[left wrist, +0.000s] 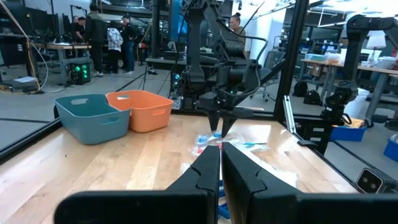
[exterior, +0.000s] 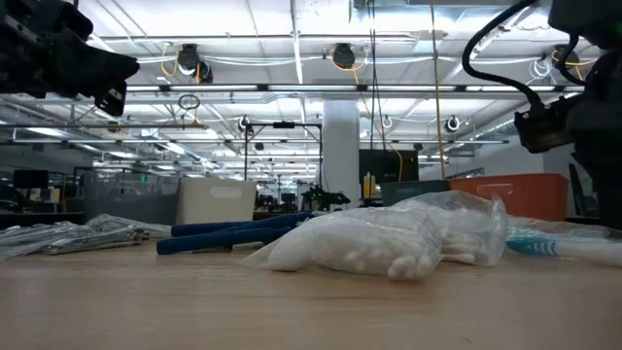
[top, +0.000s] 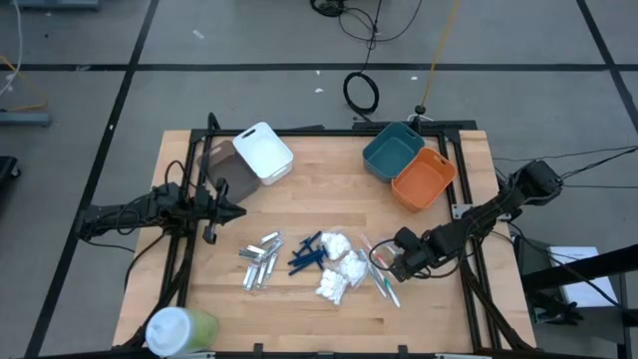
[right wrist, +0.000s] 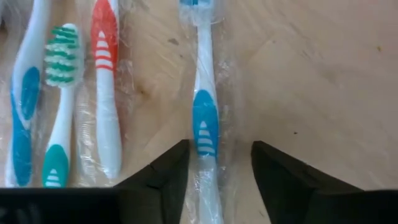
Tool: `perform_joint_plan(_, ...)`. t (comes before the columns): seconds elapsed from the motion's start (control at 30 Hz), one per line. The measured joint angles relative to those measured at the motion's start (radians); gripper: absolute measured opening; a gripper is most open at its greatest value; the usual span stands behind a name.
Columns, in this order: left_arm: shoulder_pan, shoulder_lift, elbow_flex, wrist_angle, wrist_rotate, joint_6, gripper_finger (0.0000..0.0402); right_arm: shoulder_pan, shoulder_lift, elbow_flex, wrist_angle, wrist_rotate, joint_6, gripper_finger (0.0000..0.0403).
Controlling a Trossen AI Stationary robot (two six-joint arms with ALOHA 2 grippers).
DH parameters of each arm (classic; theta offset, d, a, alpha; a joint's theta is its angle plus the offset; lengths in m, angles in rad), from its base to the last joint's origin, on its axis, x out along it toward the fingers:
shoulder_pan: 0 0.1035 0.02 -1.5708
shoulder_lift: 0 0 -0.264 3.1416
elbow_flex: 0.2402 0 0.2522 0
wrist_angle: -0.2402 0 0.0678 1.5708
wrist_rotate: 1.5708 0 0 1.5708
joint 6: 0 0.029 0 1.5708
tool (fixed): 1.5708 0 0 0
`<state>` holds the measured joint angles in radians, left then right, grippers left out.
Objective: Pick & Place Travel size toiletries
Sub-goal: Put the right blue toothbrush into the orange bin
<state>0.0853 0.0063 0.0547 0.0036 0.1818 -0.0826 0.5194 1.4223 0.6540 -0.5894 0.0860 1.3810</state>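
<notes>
The travel size toiletries lie in the middle of the table: silver tubes [top: 259, 263], dark blue sticks [top: 307, 254], white packets [top: 337, 267] and wrapped toothbrushes [top: 379, 271]. My right gripper [top: 385, 261] points down over the toothbrushes. It is open, one finger on either side of a blue-handled toothbrush [right wrist: 204, 124] that lies flat in clear wrap. I cannot see that either finger touches it. Blue, teal [right wrist: 59, 106] and orange [right wrist: 106, 93] toothbrushes lie beside it. My left gripper [top: 237, 211] waits shut, level, at the table's left side.
A white bin [top: 263, 152] and a clear bin [top: 211, 165] stand at the far left. A teal bin [top: 392, 150] and an orange bin [top: 425, 179] stand at the far right. A green cup with a white lid [top: 179, 331] stands at the near left corner.
</notes>
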Motion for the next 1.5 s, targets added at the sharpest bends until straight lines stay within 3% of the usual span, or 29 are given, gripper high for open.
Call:
perform_joint_plan(0.33,0.0,0.0,0.0,0.0,0.0,0.0,0.0015,0.0,0.001,-0.002,0.006,-0.004,-0.056,0.0022)
perform_joint_plan(0.47,0.0,0.0,0.0,0.0,0.0,0.0,0.0015,-0.003,-0.037,-0.004,0.037,0.001,-0.086,0.0022)
perform_joint_plan(0.63,0.0,0.0,0.0,0.0,0.0,0.0,0.0015,-0.005,-0.164,-0.007,0.088,0.098,-0.117,0.0032)
perform_joint_plan(0.87,0.0,0.0,0.0,0.0,0.0,0.0,0.0015,-0.004,-0.352,-0.005,0.233,0.352,-0.296,0.0023)
perform_joint_plan(1.07,0.0,0.0,0.0,0.0,0.0,0.0,0.0015,-0.005,-0.435,-0.006,0.254,0.784,-0.375,0.0026)
perform_joint_plan(1.17,0.0,0.0,0.0,0.0,0.0,0.0,0.0015,-0.012,-0.447,-0.02,0.232,0.939,-0.374,0.0025)
perform_joint_plan(1.37,0.0,0.0,0.0,0.0,0.0,0.0,0.0015,-0.06,-0.447,-0.097,0.23,1.174,-0.335,0.0023)
perform_joint_plan(1.5,0.0,0.0,0.0,0.0,0.0,0.0,0.0015,-0.109,-0.448,-0.166,0.225,1.232,-0.279,0.0023)
